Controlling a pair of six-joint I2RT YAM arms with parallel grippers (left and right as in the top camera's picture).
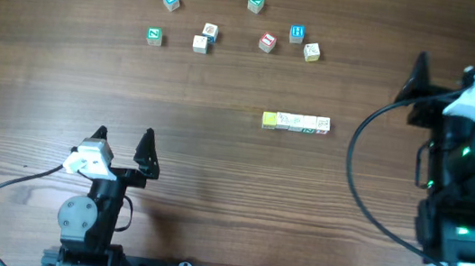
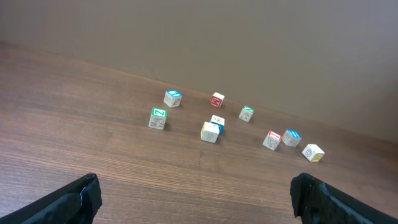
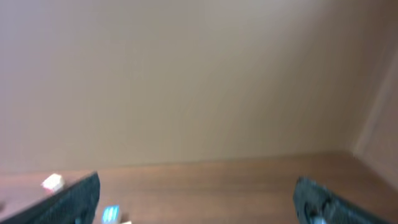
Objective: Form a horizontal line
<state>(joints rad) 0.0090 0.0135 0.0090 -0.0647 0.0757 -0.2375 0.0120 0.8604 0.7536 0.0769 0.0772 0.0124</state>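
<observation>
The horizontal line (image 1: 296, 122) is a short straight row of small wooden cubes right of the table's middle, with a yellow cube (image 1: 269, 119) at its left end. My left gripper (image 1: 124, 135) hovers above the table, far to the row's left, open and empty. In the left wrist view the left gripper (image 2: 196, 198) has its dark fingertips (image 2: 81, 199) wide apart over bare wood, and the row is out of view. My right gripper (image 1: 445, 72) hovers to the row's upper right, also open. The right wrist view is blurred. It shows the right gripper (image 3: 199, 199) empty, facing the wall.
Several loose cubes lie scattered at the table's far side, among them a blue-topped one (image 1: 171, 0), a green-topped one (image 1: 255, 3) and a red-topped one (image 1: 268, 41). The left wrist view shows the same scatter (image 2: 210, 132). A black cable (image 1: 354, 184) loops beside the right arm.
</observation>
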